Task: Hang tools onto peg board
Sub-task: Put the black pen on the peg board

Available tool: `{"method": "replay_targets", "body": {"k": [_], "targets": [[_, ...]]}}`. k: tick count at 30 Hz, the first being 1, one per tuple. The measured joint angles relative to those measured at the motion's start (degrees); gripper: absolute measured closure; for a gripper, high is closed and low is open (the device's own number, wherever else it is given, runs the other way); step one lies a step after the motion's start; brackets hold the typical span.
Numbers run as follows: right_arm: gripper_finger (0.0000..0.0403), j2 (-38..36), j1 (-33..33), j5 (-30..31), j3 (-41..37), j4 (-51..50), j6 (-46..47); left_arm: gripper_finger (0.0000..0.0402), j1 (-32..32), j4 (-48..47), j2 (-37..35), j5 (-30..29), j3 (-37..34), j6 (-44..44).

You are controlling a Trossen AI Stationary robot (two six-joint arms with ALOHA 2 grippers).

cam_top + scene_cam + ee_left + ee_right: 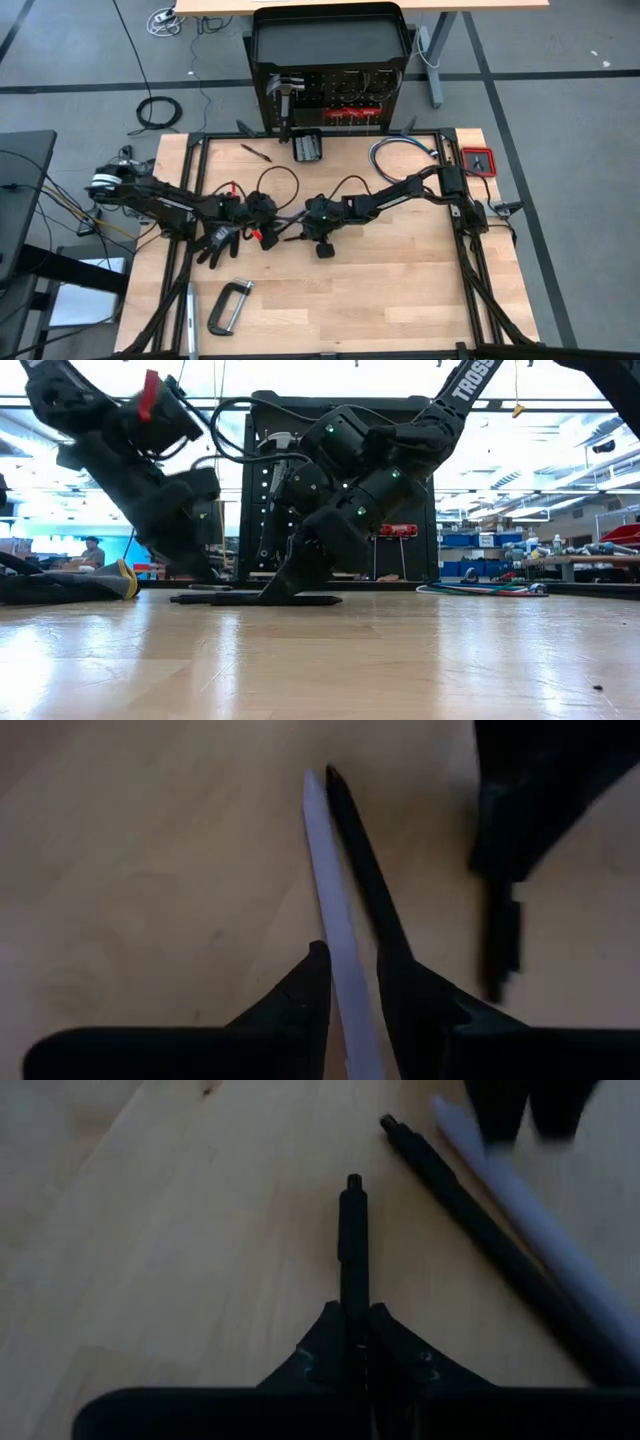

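Mid-table, my left gripper [268,222] [350,955] is shut on a thin pale grey bar [330,880], and a thin black rod [360,860] runs beside that bar. My right gripper [297,228] [353,1308] faces it from the right, shut on another thin black rod [352,1230]. Which tool these pieces belong to cannot be told. The peg board [330,100] stands at the far edge, with a hammer [288,90] and red-handled drivers [355,110] hanging on it. A grey C-clamp [228,305] lies flat near the front left. My left gripper pinches the pale grey bar [345,980] between its two fingers, which lie along it. The bar's free end [312,785] sticks out ahead over the wood. My right gripper pinches the black rod [352,1295] between its two fingers, slanting down from the table's right. The fingers lie along the rod, whose knobbed tip [353,1182] points ahead, low over the table.
A black work glove [215,240] lies just in front of the left arm. A small black box [307,147] and a thin driver [255,152] sit before the peg board. Blue-white cables [400,150] and a red piece [478,160] are at the far right. Bare wood [400,290] fills the near right.
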Motion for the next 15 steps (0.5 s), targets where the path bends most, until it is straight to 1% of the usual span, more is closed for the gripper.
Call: {"method": "replay_targets", "body": {"k": [2,4,8,11,15], "targets": [[0.0370,-2.4,0.0,0.0,-0.3,-2.5,2.5,0.0310,-0.1,-2.6,-3.3,-0.2,0.0,0.0],[0.0381,-5.9,0.0,0.2,-0.5,-5.4,3.5,0.0310,-0.3,-4.6,-6.3,-1.4,0.0,0.2],[0.0388,-14.9,0.2,2.2,-0.6,-11.1,1.5,0.0310,-0.5,-2.7,-10.5,-3.3,0.0,4.6],[0.0398,-21.4,0.2,4.3,-0.5,-14.4,-0.6,0.0310,-0.5,3.6,-11.3,-3.5,0.0,8.5],[0.0391,-28.6,0.2,7.8,-0.5,-15.7,-2.1,0.0302,-0.5,14.7,-11.0,-2.9,0.0,14.0]]}}
